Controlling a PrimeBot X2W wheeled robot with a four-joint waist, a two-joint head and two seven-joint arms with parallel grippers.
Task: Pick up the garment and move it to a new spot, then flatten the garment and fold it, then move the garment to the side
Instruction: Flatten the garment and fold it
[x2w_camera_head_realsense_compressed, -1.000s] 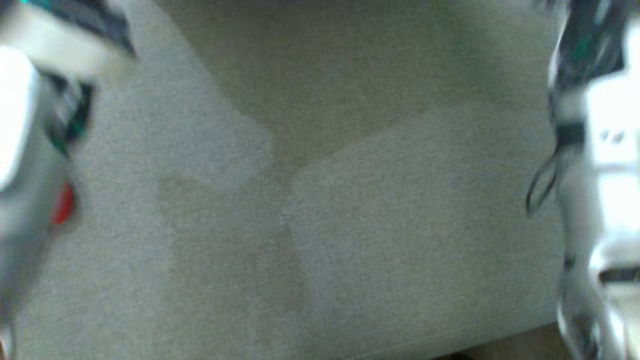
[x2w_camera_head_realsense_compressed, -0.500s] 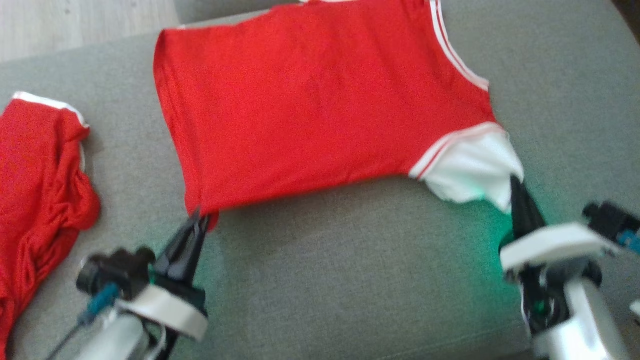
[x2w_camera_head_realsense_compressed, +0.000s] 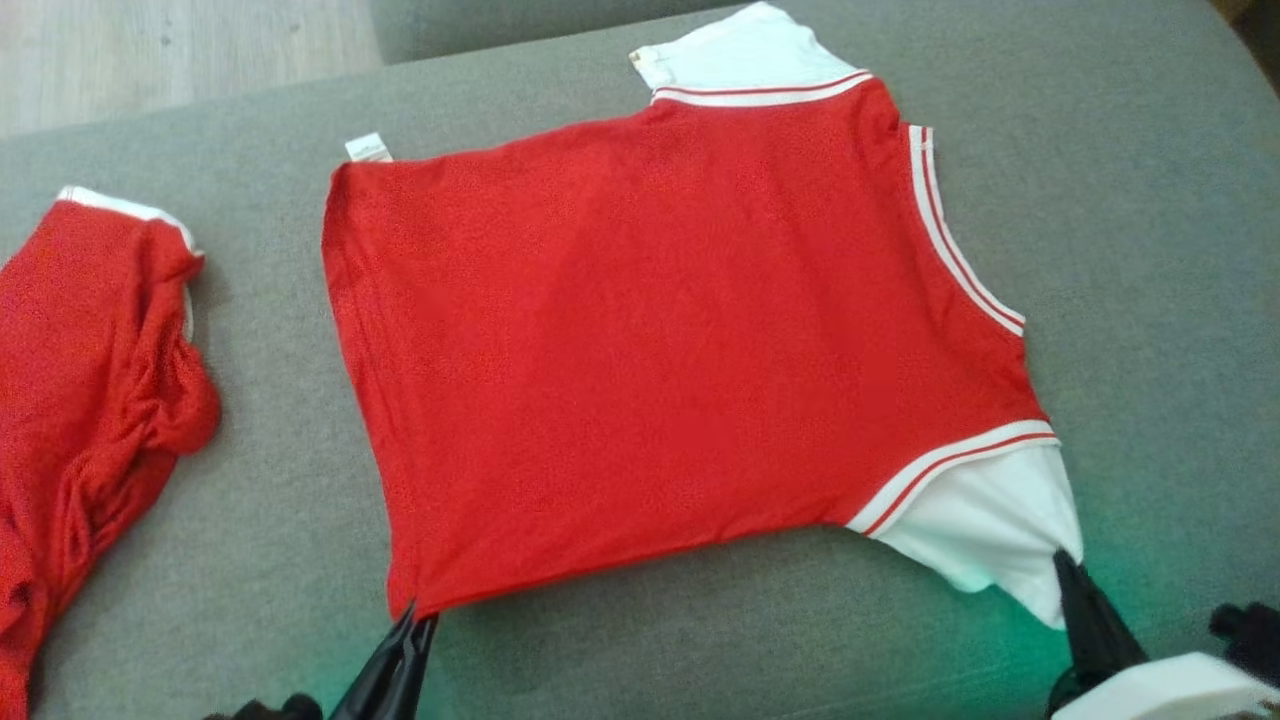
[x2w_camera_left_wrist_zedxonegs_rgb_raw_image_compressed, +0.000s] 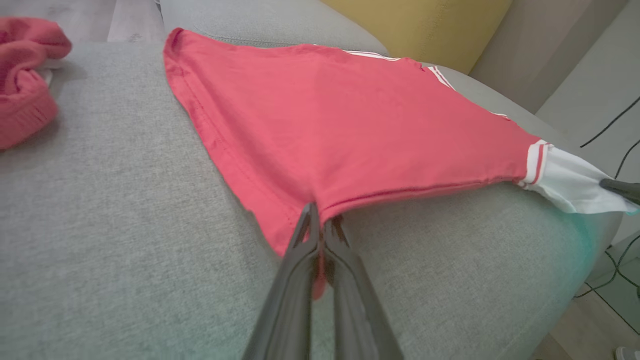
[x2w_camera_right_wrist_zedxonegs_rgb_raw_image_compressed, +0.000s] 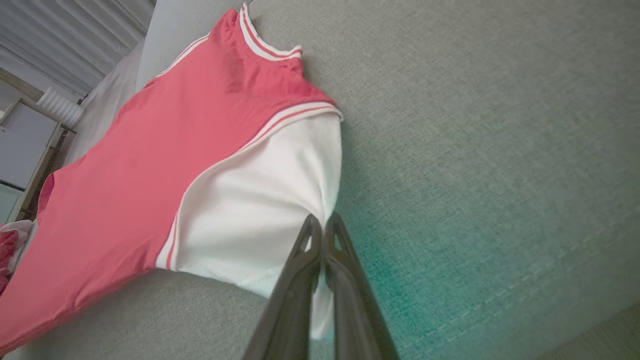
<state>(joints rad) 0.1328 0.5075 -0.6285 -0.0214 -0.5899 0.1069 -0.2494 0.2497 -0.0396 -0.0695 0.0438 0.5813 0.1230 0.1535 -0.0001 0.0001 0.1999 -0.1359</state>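
1. Head view: red shirt (x2w_camera_head_realsense_compressed: 650, 350) lies spread flat on the grey sofa (x2w_camera_head_realsense_compressed: 1150, 250).
2. Left gripper (x2w_camera_head_realsense_compressed: 410, 625) is clamped on its hem corner (x2w_camera_head_realsense_compressed: 425, 595) near the sofa's front edge.
3. Right gripper (x2w_camera_head_realsense_compressed: 1063, 565) is clamped on its white sleeve (x2w_camera_head_realsense_compressed: 985, 520).

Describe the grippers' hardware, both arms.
The left gripper and right gripper each have two long, dark fingers tapering to points; the right's show triangular cut-outs near the tips. Behind the right sits a white collar with a black fitting. A green glow shows beside each.

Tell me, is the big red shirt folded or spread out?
Spread out: the red shirt with white sleeves lies flat on the grey fabric cushion.
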